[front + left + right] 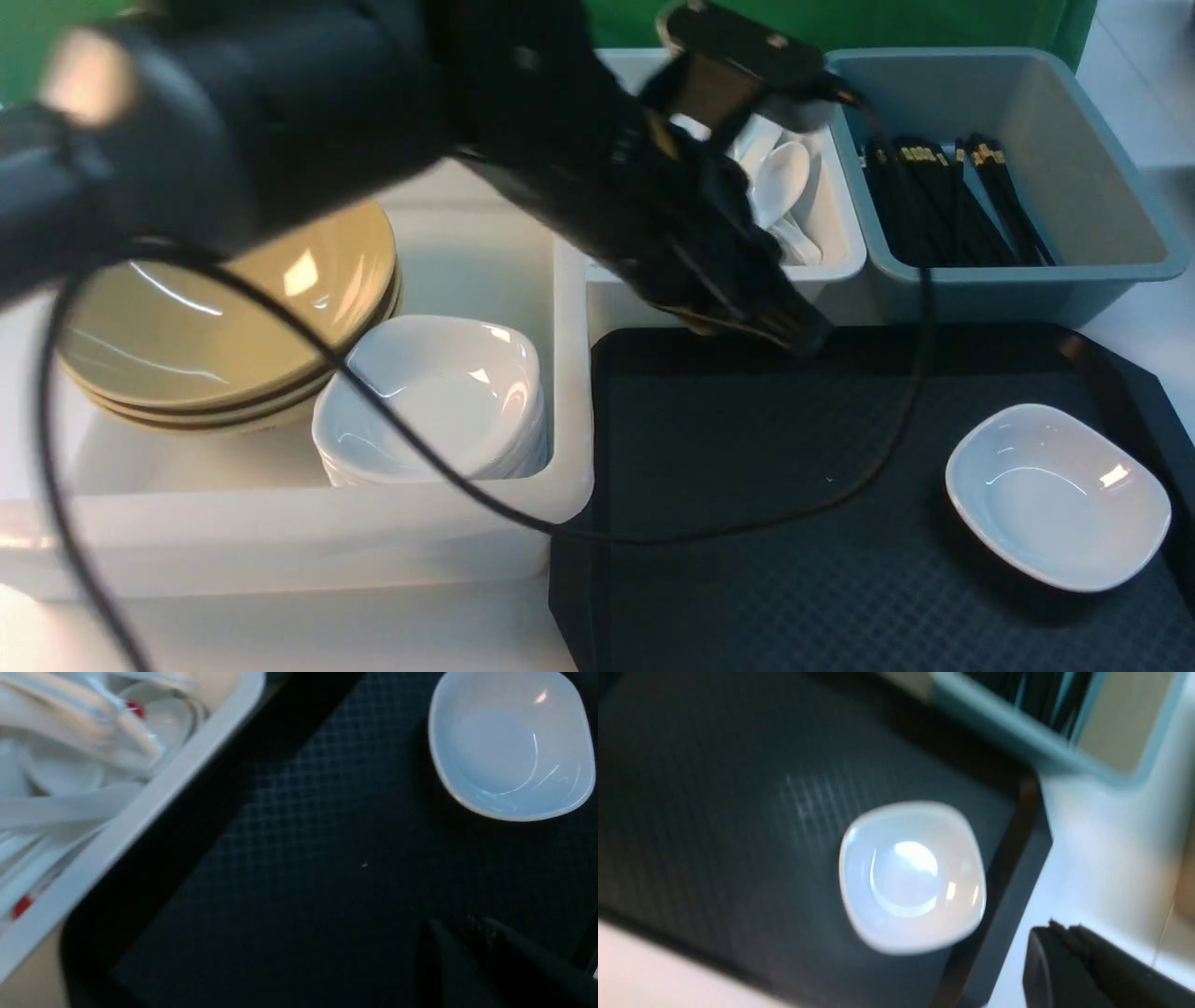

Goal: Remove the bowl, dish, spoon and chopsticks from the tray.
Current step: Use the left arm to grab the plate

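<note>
We see the left gripper [801, 336] pinched together, empty, over the tray [747, 523] at its far edge; the dish [1057, 497] lies well off to its right. On the right gripper [1057, 935], we can't tell.

You've got a black diamond-patterned tray [747, 523] lower right, a glossy white dish [1058, 495] on it, mustard-tan bowls [224, 317] at left, a grey-blue bin [1102, 187] upper right, black gold-banded chopsticks [943, 201], and a green backdrop [840, 19] up top.

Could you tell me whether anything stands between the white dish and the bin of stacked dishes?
Yes: the left arm's black cable loops low over the tray between the dish and the white bin.
</note>
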### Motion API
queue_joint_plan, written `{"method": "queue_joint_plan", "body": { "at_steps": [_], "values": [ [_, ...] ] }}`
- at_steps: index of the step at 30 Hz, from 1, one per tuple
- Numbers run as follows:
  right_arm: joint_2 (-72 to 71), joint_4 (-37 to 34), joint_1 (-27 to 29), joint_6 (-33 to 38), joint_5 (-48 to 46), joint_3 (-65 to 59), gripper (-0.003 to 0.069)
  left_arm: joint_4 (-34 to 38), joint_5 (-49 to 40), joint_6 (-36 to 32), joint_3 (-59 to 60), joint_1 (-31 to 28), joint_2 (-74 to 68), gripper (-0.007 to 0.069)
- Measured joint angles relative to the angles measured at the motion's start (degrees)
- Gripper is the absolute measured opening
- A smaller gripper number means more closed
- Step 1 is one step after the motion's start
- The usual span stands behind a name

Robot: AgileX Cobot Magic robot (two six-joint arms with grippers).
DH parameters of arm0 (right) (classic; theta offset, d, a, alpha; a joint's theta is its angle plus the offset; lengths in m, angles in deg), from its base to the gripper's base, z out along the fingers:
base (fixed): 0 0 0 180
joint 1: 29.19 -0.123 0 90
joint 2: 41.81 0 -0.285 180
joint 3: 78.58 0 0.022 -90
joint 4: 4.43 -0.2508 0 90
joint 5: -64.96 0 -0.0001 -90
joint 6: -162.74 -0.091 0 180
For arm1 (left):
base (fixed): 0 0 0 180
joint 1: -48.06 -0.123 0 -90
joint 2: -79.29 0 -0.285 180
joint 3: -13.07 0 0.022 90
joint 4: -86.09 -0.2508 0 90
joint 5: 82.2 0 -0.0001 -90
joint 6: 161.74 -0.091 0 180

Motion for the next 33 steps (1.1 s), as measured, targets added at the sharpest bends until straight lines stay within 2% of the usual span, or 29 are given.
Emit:
{"method": "queue_joint_plan", "body": {
  "at_steps": [3, 5, 6, 7, 9, 13, 16, 18, 23, 24, 25, 27, 28, 31, 33],
  "values": [
    [-3.9, -0.8, 0.3, 0.0, -0.1, -3.9, 0.0058, 1.0, -1.7, -1.9, -4.3, 1.9, -5.0, 0.0071],
    [-9.2, -1.8, 0.3, 0.0, -0.2, -7.6, 0.0058, 2.7, -4.7, -5.6, -11.2, 4.4, -12.5, 0.0174],
    [-9.6, -1.8, 0.3, 0.0, -0.2, -7.9, 0.0058, 2.8, -4.9, -5.7, -11.7, 4.6, -13.0, 0.0183],
    [-12.5, -2.0, 0.3, 0.0, -0.4, -9.0, 0.0058, 3.3, -6.1, -6.4, -15.6, 5.5, -16.8, 0.0261],
    [-14.8, -2.0, 0.3, -0.1, -0.4, -9.2, 0.0058, 3.6, -6.7, -6.8, -20.2, 6.2, -21.1, 0.0365],
    [-17.1, -2.0, 0.6, 0.1, -0.5, -9.4, 0.0060, 3.7, -6.7, -6.9, -27.4, 7.2, -28.3, 0.0526],
    [-17.3, -2.0, 0.6, 0.4, -0.5, -9.4, 0.0062, 3.7, -5.5, -5.2, -31.6, 8.0, -32.7, 0.0577],
    [-17.3, -2.0, 0.6, 0.9, -0.5, -9.4, 0.0062, 3.7, -3.7, -3.2, -34.1, 8.2, -36.3, 0.0585],
    [-17.3, -2.1, 0.6, 2.5, -0.5, -9.4, 0.0062, 3.7, -2.6, -0.6, -36.3, 8.2, -39.7, 0.0526],
    [-17.3, -2.1, 0.6, 3.0, -0.5, -9.4, 0.0062, 3.7, -2.3, 0.4, -36.6, 8.2, -39.9, 0.0447],
    [-17.3, -2.1, 0.6, 3.1, -0.5, -9.4, 0.0062, 3.8, -2.2, 0.6, -36.6, 8.2, -39.9, 0.0422],
    [-17.3, -2.1, 0.6, 3.7, -0.5, -9.4, 0.0065, 3.9, -2.3, 0.7, -36.8, 8.2, -40.0, 0.0196],
    [-17.3, -2.1, 0.6, 3.9, -0.5, -9.4, 0.0067, 4.3, -2.2, 1.0, -36.8, 8.1, -40.1, 0.0123],
    [-17.3, -2.1, 0.7, 4.4, -0.5, -9.4, 0.0070, 5.7, -2.7, 1.5, -37.3, 7.9, -40.0, 0.0049],
    [-17.3, -2.1, 0.7, 4.5, -0.5, -9.4, 0.0074, 6.1, -4.9, 1.6, -37.3, 7.3, -39.0, 0.0036]
  ]
}}
